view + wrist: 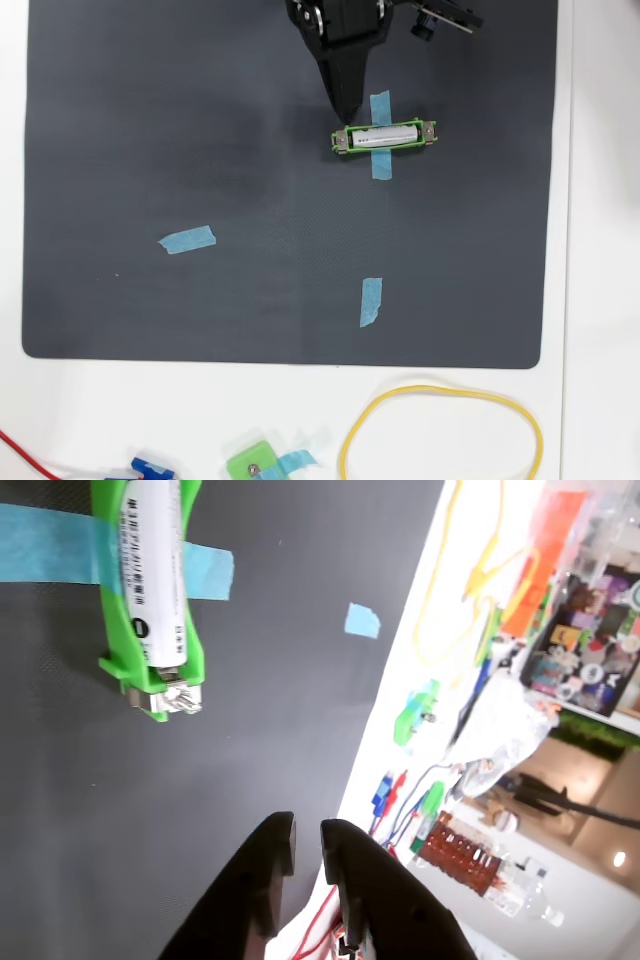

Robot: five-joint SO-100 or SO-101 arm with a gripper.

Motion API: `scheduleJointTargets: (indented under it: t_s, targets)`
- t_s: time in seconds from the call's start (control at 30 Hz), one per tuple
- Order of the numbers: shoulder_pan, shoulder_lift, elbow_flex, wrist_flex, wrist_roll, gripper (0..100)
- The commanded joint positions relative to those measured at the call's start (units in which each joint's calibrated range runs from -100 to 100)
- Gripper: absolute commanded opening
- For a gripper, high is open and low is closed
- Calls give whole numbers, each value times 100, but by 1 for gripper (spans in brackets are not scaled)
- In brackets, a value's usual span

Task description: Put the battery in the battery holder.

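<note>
Battery (386, 135) lies inside your green battery holder (431, 129), in the upper middle of the overhead view, on the dark mat (150, 150). It lies flat between the silver metal ends, and a blue tape strip (380, 165) crosses the holder. In the wrist view the battery (152, 550) and holder (150, 670) sit at the upper left, with the silver clip at the bottom end of the holder. Your pincer (307, 842) comes in from the bottom middle of the wrist view, with its two black fingers close together, only a thin gap between them, and nothing held. From above, the pincer (345, 115) points down at the near left end of the holder, and you cannot tell if it touches. Two more blue tape bits (187, 239) lie on the mat lower down. A yellow loop (440, 435) lies on the white worktop (600, 300) at the bottom.
</note>
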Motion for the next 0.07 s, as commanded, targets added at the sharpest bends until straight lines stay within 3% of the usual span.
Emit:
scheduleJointTargets:
  t_s: [0.0, 0.03]
  targets:
    - [330, -68, 85, -88, -23, 0]
    - [423, -68, 85, -97, -23, 0]
